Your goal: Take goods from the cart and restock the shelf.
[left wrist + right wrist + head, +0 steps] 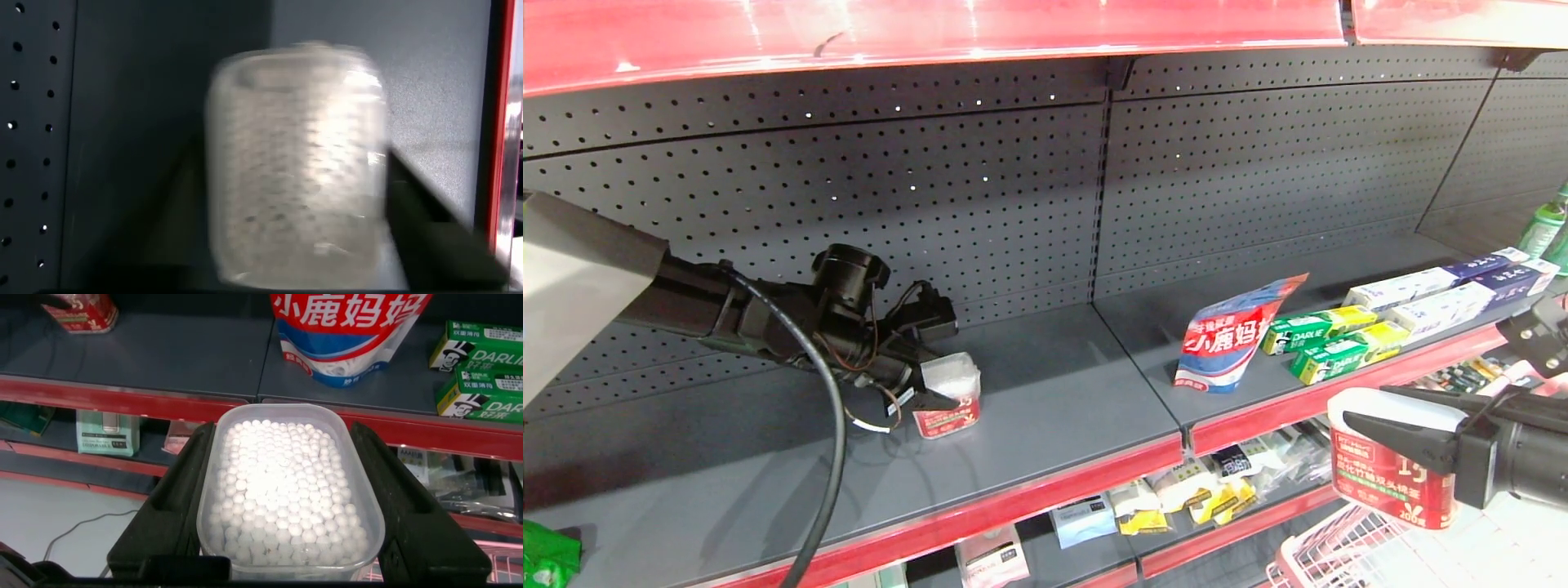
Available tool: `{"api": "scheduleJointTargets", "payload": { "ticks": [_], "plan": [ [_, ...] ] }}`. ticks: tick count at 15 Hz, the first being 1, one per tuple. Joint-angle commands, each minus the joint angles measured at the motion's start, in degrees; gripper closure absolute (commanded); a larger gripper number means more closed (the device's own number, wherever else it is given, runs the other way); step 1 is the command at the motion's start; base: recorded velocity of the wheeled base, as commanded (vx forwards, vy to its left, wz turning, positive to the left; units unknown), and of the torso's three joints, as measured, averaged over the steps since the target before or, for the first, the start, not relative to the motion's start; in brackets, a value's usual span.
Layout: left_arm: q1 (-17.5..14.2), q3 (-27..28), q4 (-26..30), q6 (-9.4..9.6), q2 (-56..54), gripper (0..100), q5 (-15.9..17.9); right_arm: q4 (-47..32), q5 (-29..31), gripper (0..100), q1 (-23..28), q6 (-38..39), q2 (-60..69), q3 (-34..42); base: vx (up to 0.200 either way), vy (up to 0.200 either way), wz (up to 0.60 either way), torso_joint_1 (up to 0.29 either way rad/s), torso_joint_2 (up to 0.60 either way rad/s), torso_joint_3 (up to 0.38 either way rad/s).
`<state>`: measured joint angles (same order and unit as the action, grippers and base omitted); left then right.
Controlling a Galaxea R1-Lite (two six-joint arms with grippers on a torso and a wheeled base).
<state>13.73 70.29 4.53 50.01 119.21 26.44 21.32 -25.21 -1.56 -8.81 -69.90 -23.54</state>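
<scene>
A grey shelf (pixel 1054 408) with a red front edge spans the head view. At centre left, the left gripper (pixel 929 394) meets a cotton-swab tub (pixel 956 377) standing on the shelf. The left wrist view shows that tub blurred against the shelf, and whether it is gripped cannot be told. At lower right, the right gripper (pixel 1364 433) is clamped on a second tub (pixel 1388 482), with the wire cart (pixel 1339 547) below it in the frame. Both wrist views show the white swab heads from above. A pouch (pixel 1229 335) and toothpaste boxes (pixel 1331 339) sit right of centre.
</scene>
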Motion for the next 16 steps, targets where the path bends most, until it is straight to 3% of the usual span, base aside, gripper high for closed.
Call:
{"api": "scheduleJointTargets", "payload": {
  "ticks": [1, 6, 8, 9, 13, 16],
  "plan": [
    [-0.02, 0.11, 0.04, -0.08, -0.12, 100, 0.10, 0.04, -0.01, 100, -0.02, -0.06, -0.32, -0.19, 0.000, 0.000, 0.00, 0.000, 0.00, 0.000],
    [0.07, -0.42, 0.21, 0.00, -0.74, 100, 0.54, 0.04, -0.01, 100, -0.02, -0.06, -0.76, -0.28, 0.000, 0.000, 0.00, 0.000, 0.00, 0.000],
    [0.07, -0.42, 1.71, 0.09, -1.53, 100, 0.63, 0.04, -0.01, 100, -0.02, -0.06, -0.76, -0.37, 0.000, 0.000, 0.00, 0.000, 0.00, 0.000],
    [-0.02, -0.33, 5.22, 0.62, -2.93, 100, 0.63, 0.04, -0.01, 100, -0.02, -0.06, -0.85, -0.37, 0.000, 0.000, 0.00, 0.000, 0.00, 0.000],
    [-0.02, -0.59, 5.66, 0.88, -4.16, 100, 2.30, 0.04, -0.01, 100, -0.02, -0.06, -1.20, -0.54, 0.000, 0.000, 0.00, 0.000, 0.00, 0.000],
    [0.34, -3.93, 5.57, 0.88, -6.10, 100, 2.39, 0.12, -0.01, 100, -0.02, -0.06, -1.20, -0.81, 0.000, 0.000, 0.00, 0.000, 0.00, 0.000]
  ]
}}
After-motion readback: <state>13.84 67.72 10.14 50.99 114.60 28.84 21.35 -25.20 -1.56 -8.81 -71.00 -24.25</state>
